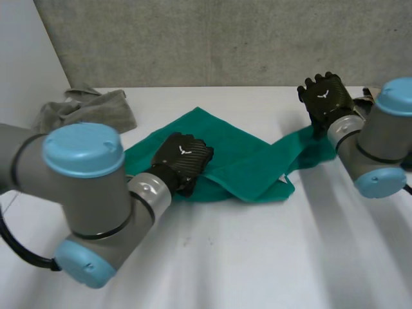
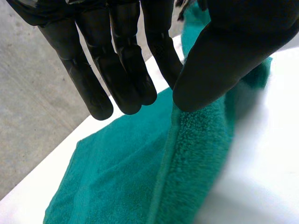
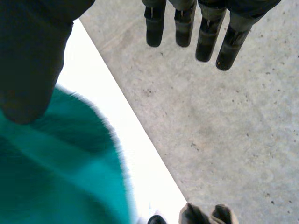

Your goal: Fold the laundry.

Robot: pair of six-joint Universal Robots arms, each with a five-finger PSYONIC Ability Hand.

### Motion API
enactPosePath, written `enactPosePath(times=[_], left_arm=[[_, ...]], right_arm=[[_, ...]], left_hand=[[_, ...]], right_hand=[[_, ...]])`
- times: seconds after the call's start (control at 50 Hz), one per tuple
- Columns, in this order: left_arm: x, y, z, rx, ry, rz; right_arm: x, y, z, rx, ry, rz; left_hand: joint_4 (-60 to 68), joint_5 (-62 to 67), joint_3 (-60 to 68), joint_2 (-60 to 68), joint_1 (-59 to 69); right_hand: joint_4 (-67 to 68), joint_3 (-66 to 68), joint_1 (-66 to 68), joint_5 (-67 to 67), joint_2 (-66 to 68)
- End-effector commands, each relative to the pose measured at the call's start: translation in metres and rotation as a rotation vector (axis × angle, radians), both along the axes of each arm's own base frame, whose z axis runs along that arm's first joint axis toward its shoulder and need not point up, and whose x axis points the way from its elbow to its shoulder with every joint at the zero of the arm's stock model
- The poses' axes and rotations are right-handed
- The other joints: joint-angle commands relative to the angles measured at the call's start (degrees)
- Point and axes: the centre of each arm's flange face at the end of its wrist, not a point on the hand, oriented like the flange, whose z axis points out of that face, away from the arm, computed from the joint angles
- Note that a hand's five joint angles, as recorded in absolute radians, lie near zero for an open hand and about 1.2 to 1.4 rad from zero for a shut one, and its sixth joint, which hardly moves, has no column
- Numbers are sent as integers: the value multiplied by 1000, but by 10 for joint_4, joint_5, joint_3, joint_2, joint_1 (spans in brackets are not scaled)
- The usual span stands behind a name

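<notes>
The teal towel (image 1: 248, 161) lies crumpled in the middle of the white table (image 1: 257, 257), with one end stretched toward the right hand (image 1: 327, 96). The left hand (image 1: 182, 156) sits on the towel's left part. Its fingers (image 2: 124, 84) are closed toward the thumb, and a raised fold runs between them that seems pinched. The right hand hangs over the towel's right end, wide and empty. I think each hand should next close on a true corner and pull the cloth flat, because a grasp on the middle fold would only bunch it more.
</notes>
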Motion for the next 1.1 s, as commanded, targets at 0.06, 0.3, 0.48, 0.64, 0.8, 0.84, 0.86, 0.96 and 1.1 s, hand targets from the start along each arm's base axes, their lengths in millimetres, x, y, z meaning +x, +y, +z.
enactPosePath(times=[0.06,0.3,0.48,0.64,0.8,0.84,0.86,0.96,1.1], left_arm=[[-2,-14,0,-17,6,46],[-2,-15,2,-18,13,49],[-2,-15,0,-14,10,49],[-1,-15,-5,-3,1,51],[-1,-15,-7,1,-1,49],[-1,-15,-6,-1,0,49],[-1,-16,-6,-1,0,51],[-1,-17,-6,-3,2,51],[0,-17,-11,9,-10,55]], right_arm=[[-2,48,30,34,-104,-59],[-20,140,0,534,-95,-35],[-1,124,-43,603,-168,72],[26,103,-70,585,-158,127],[35,84,-77,527,-172,135],[36,81,-78,522,-174,138],[36,80,-79,523,-173,137],[37,77,-85,525,-170,134],[38,70,-94,525,-162,118]], left_hand=[[113,137,119,117,149],[113,137,119,117,149],[113,137,119,117,149],[113,137,119,117,149],[113,137,119,117,149],[113,137,119,117,149],[113,137,119,117,149],[113,137,119,117,149],[-187,-164,-181,-183,-152]], right_hand=[[-125,-124,-87,-129,-123],[29,30,67,25,31],[42,43,80,38,45],[96,97,134,92,98],[160,161,198,156,162],[162,163,199,158,164],[162,163,199,158,164],[177,178,215,173,179],[234,235,272,230,236]])
